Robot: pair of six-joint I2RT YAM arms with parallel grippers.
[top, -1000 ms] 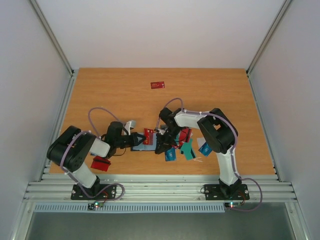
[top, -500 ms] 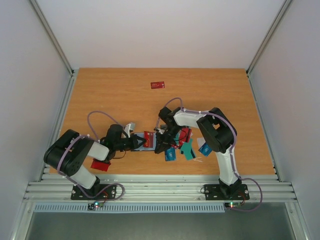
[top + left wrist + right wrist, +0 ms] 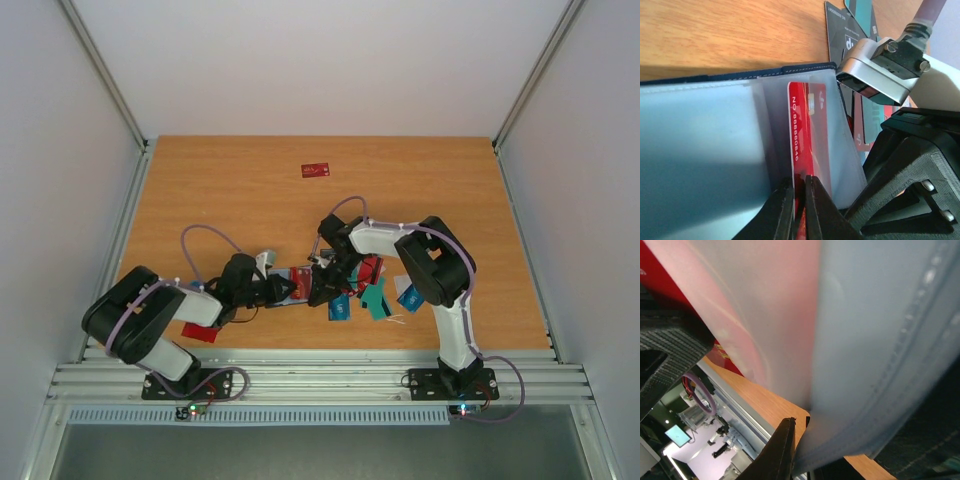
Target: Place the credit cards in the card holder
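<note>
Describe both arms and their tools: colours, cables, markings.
The left arm and right arm have white links, black joints and black base plates with small lit lamps. A lilac cable loops along each. The left tool and right tool are black ribbed plastic.

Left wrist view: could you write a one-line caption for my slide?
Left gripper pinches a red credit card, partly inside a clear pocket of the open card holder on the wooden table.

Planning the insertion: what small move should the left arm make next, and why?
Probably slide the red card deeper into the card holder's clear pocket: the left end effector pinches its near end, only partly inserted, while the right end effector grips the pocket edge.
</note>
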